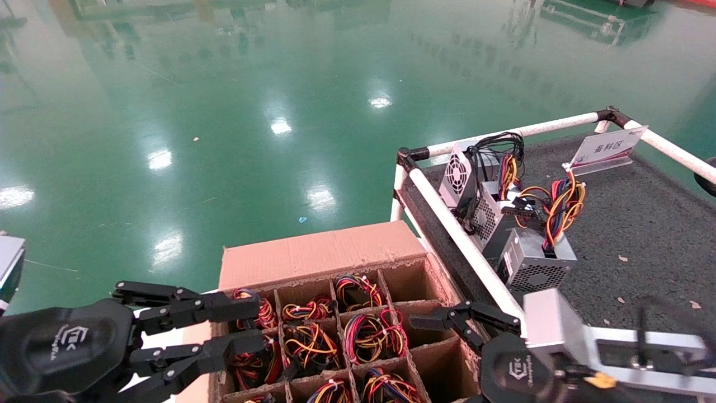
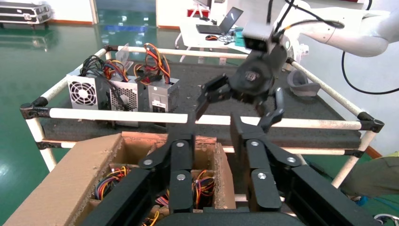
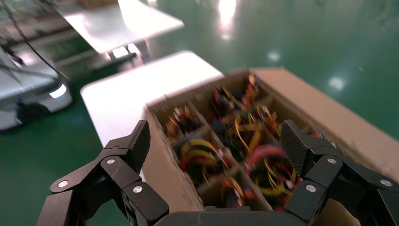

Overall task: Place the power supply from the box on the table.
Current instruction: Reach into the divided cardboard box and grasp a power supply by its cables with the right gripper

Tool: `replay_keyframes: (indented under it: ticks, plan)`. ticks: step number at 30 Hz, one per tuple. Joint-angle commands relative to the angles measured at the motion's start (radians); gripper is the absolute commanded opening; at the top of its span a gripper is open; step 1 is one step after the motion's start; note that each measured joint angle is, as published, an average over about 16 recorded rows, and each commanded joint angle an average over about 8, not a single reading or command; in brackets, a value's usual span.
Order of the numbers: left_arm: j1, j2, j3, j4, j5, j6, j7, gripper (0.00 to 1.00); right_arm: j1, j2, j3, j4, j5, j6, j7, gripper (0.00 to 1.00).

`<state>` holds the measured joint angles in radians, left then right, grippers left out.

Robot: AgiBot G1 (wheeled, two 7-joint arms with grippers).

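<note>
Cardboard box (image 1: 330, 254) below the spread right tool (image 1: 447, 324).

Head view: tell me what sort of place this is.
Probably a factory or workshop floor: glossy green floor, a gridded box packed with wired power supplies, and a pipe-railed table holding more units. Both grippers, left nearly closed and right open, hover at the box.

1. Box (image 1: 313, 254): most cells are filled with wire bundles (image 1: 373, 334); its right-hand cells lie open.
2. Table (image 1: 643, 224): the far-left corner is occupied by three power units (image 1: 503, 224); bare felt remains rightward.
3. White rail (image 1: 464, 240): the passage between box and table is barred.
</note>
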<state>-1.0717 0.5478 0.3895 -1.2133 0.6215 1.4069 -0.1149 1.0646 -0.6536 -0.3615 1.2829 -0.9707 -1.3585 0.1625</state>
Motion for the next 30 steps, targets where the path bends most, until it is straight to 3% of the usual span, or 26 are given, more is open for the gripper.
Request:
replay_keyframes:
  ticks: [1, 7, 10, 14, 19, 22, 24, 30]
  plan:
    - [0.0, 0.0, 0.0, 0.0, 0.0, 0.0, 0.0, 1.0, -0.002, -0.002, -0.01, 0.003, -0.033, 0.021, 0.001, 1.0]
    - [0.0, 0.0, 0.0, 0.0, 0.0, 0.0, 0.0, 1.0, -0.013, 0.005, -0.032, 0.017, -0.102, 0.066, 0.022, 1.0]
    - [0.0, 0.0, 0.0, 0.0, 0.0, 0.0, 0.0, 1.0, -0.018, 0.005, -0.042, 0.029, -0.13, 0.082, 0.032, 0.95]
    - [0.0, 0.0, 0.0, 0.0, 0.0, 0.0, 0.0, 1.0, -0.025, 0.002, -0.056, 0.043, -0.165, 0.102, 0.04, 0.72]
    - [0.0, 0.0, 0.0, 0.0, 0.0, 0.0, 0.0, 1.0, -0.032, -0.013, -0.074, 0.053, -0.206, 0.129, 0.049, 0.26]
    - [0.0, 0.0, 0.0, 0.0, 0.0, 0.0, 0.0, 1.0, -0.031, -0.028, -0.086, 0.056, -0.23, 0.146, 0.062, 0.07]
    - [0.0, 0.0, 0.0, 0.0, 0.0, 0.0, 0.0, 1.0, -0.028, -0.04, -0.094, 0.058, -0.247, 0.158, 0.072, 0.01]
    - [0.0, 0.0, 0.0, 0.0, 0.0, 0.0, 0.0, 1.0, -0.009, -0.08, -0.118, 0.063, -0.292, 0.185, 0.104, 0.0]
